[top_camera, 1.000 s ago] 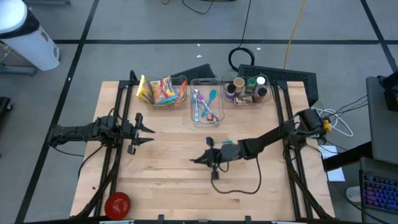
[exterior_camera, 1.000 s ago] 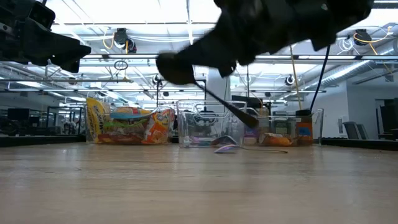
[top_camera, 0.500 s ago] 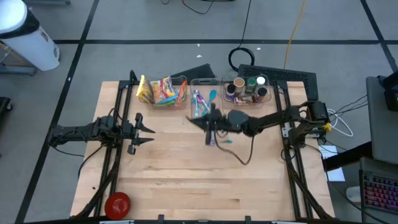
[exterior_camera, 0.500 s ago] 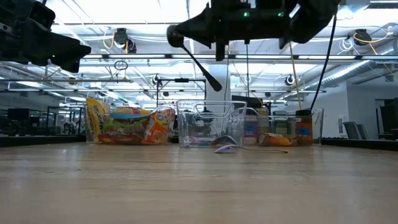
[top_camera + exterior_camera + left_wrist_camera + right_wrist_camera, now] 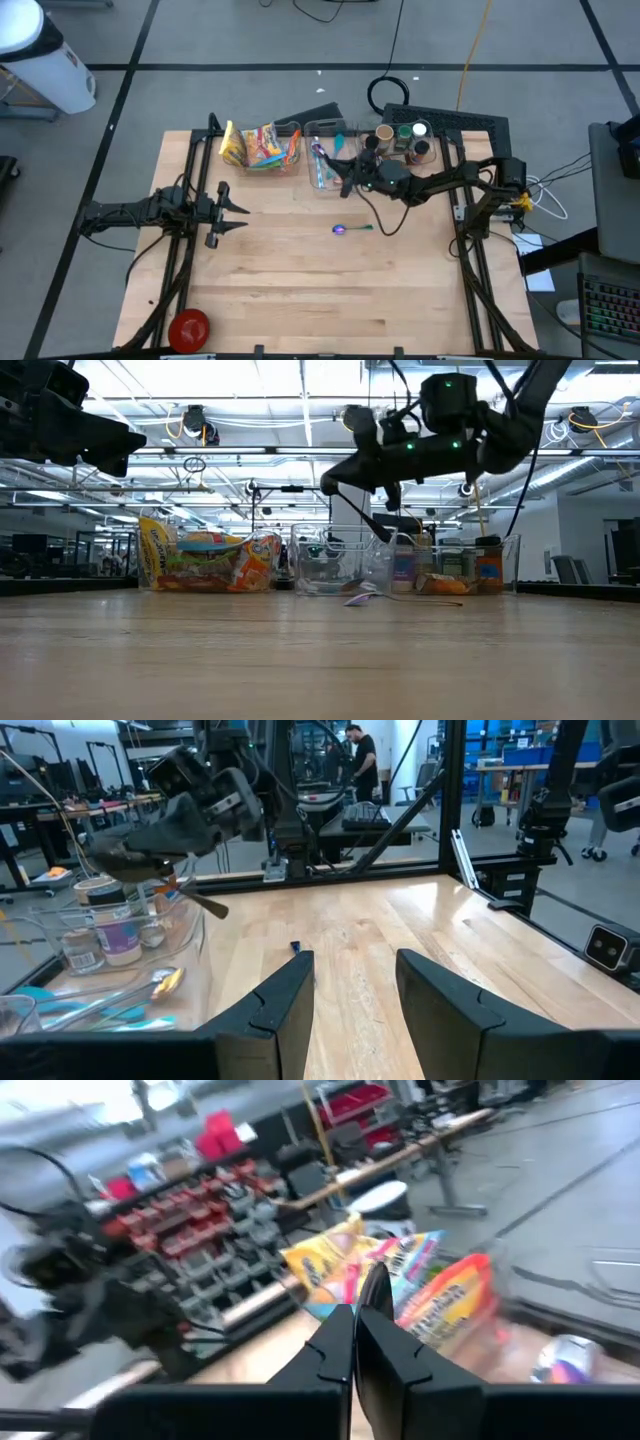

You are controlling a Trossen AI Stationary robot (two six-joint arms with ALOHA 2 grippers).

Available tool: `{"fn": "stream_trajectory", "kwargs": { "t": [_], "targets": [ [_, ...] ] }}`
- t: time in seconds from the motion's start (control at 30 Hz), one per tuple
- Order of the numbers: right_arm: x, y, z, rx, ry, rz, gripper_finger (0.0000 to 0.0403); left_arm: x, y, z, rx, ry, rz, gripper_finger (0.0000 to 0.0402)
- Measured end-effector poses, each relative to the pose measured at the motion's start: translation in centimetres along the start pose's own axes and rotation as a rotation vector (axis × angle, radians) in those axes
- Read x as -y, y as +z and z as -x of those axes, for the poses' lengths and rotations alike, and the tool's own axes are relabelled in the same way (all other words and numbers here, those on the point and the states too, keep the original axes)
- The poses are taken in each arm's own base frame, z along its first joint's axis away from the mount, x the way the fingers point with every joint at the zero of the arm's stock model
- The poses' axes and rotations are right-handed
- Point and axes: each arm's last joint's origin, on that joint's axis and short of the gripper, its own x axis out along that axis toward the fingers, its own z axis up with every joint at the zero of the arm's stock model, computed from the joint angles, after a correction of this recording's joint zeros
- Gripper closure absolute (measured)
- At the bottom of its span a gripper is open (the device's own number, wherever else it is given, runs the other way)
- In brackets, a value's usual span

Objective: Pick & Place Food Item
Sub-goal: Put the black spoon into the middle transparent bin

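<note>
**Desk:** Fingers first, what are they doing?

**Operator:** Fingers [image 5: 352, 1342] on my right gripper [image 5: 343, 172] are pressed together with a thin dark utensil between them; it hangs above the middle bin [image 5: 322, 183]. My left gripper [image 5: 236, 210] waits over the table's left side, fingers [image 5: 285, 995] partly apart, holding nothing.

**Desk:** What's in the containers?

**Operator:** Three clear bins stand in a row along the far edge of the table [image 5: 300, 290]. In the left bin [image 5: 258, 152] I see the snack packets [image 5: 256, 144], yellow and orange, which is the food here, still in their bin. In the middle one are utensils [image 5: 318, 165], teal and purple handles among them. In the right bin [image 5: 410, 152] I see jars and bottles [image 5: 404, 136], upright.

**Desk:** Anything loose?

**Operator:** One purple-headed spoon [image 5: 346, 229] lies on the bare wood just in front of the middle bin, apart from it. At the near left corner sits a red disc [image 5: 188, 326], close to the edge.

**Desk:** Room to move?

**Operator:** From where I sit, the centre and near half of the table are bare wood. A dark cable [image 5: 392, 218] loops down from the right arm over the wood near the spoon
</note>
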Motion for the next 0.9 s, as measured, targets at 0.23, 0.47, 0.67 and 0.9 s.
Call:
{"fn": "stream_trajectory", "kwargs": {
  "t": [0.23,0.47,0.67,0.9],
  "targets": [
    [-0.6,1.1,0.5,0.112,0.152,-0.045,0.0403,0.0,0.0,0.0,0.0,0.0,0.0,0.0249],
    [0.5,1.9,-0.2,0.158,-0.006,0.08,0.0403,0.0,0.0,0.0,0.0,0.0,0.0,0.0249],
    [1.8,0.4,-0.4,-0.001,-0.1,0.061,0.0403,0.0,0.0,0.0,0.0,0.0,0.0,0.0249],
    [1.3,0.9,-0.3,0.061,-0.062,-0.04,0.0403,0.0,0.0,0.0,0.0,0.0,0.0,0.0249]
  ]
}}
